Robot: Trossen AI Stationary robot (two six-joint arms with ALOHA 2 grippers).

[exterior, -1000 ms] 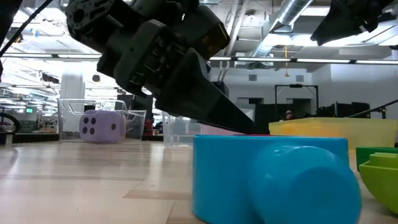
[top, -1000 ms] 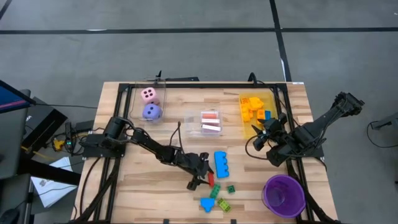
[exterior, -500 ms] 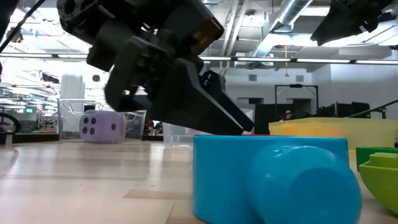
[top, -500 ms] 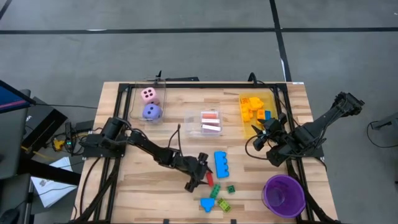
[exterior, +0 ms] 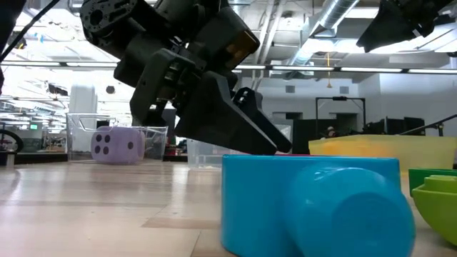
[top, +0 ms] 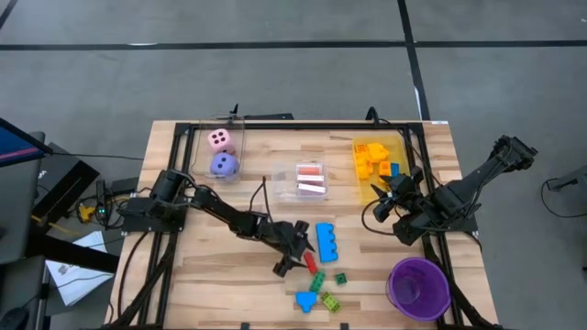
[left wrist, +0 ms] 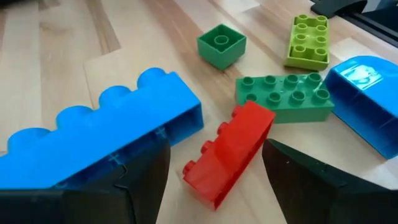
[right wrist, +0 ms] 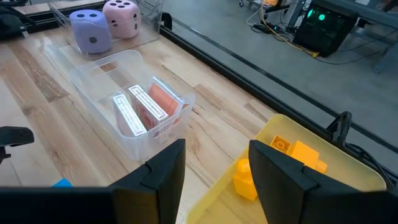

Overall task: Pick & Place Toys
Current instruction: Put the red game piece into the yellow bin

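Observation:
A red brick (left wrist: 227, 155) lies on its side on the table, its far end against a green brick (left wrist: 283, 96). My left gripper (left wrist: 214, 180) is open and low over the table (top: 292, 257). One finger stands on each side of the red brick, with strips of wood showing between. A long blue brick (left wrist: 106, 134) lies beside the left finger. A small green cube (left wrist: 221, 45), a lime brick (left wrist: 308, 40) and a light-blue curved piece (left wrist: 367, 93) lie beyond. My right gripper (right wrist: 214, 180) hangs open and empty, raised near the yellow bin (top: 378, 158). My left gripper comes in slanting down from the table's left. The near edge of the blue brick (left wrist: 140, 158) meets one finger (left wrist: 146, 180) in the wrist view. Whether they touch, I cannot tell.
A clear bin (top: 310, 180) with pink-backed cards stands mid-table. A pink die (top: 218, 139) and a purple die (top: 224, 165) sit in a clear bin at the far left. A purple cup (top: 418, 286) stands at the near right. The yellow bin holds yellow and orange bricks.
My left gripper has rolled about its own pointing line and stays low at the red brick. Its finger gap looks the same. The red brick has turned a little; the other bricks lie where they were.

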